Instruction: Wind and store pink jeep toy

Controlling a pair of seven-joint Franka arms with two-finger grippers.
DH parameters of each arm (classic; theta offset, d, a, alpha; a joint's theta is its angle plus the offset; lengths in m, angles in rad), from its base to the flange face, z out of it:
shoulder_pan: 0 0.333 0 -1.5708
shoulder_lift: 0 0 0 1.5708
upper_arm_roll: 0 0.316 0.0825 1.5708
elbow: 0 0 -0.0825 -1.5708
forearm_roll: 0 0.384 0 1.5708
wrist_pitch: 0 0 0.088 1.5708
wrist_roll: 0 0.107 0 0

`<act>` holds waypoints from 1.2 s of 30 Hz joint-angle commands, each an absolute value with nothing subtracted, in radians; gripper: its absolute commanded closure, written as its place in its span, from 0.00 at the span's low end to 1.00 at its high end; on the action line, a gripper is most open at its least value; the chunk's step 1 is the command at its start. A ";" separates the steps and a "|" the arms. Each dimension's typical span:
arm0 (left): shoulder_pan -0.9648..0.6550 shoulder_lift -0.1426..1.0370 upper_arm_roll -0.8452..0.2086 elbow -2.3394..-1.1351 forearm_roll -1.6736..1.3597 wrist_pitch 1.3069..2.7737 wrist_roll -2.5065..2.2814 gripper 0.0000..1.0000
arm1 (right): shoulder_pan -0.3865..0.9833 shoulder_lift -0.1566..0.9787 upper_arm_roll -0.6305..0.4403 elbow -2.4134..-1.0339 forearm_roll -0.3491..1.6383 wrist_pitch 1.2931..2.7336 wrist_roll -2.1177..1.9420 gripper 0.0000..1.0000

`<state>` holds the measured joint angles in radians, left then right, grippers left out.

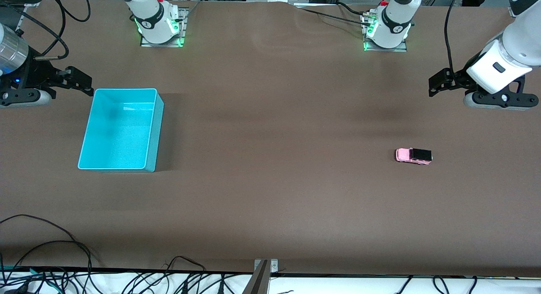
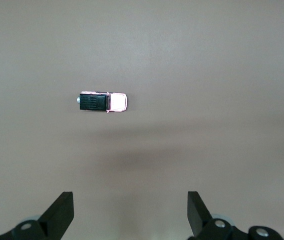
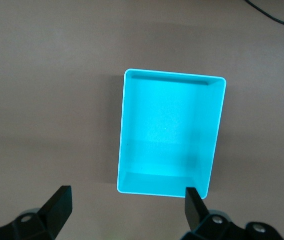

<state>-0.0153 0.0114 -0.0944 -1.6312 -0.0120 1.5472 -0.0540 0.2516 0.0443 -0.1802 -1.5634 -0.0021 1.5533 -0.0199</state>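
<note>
The turquoise bin (image 1: 120,129) sits empty on the bench (image 1: 270,201) toward my right arm's end, my right hand (image 3: 127,212) up beside it with fingers apart. My left hand (image 2: 130,212) hangs fingers apart, well off the pink jeep toy (image 1: 413,156) at my left arm's end. The jeep is tiny and on wheels, so I judge a slightly off-centre pinch could roll it away.

No readable text, label, brand, number or sign showed on anything; the round marks on the two arm bases (image 1: 157,21) were too small to read.
</note>
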 commanded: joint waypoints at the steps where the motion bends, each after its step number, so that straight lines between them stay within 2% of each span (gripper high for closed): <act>1: -0.015 0.029 -0.095 -1.597 0.012 1.542 -0.028 0.00 | 0.253 0.034 -0.179 -1.575 -0.017 1.563 -0.022 0.00; 36: -0.015 0.029 -0.095 -1.597 0.017 1.537 -0.028 0.00 | 0.252 0.034 -0.181 -1.575 -0.017 1.563 -0.029 0.00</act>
<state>-0.0151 0.0114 -0.0943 -1.6311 -0.0054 1.5480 -0.0513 0.2515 0.0443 -0.1802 -1.5634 -0.0022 1.5533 -0.0199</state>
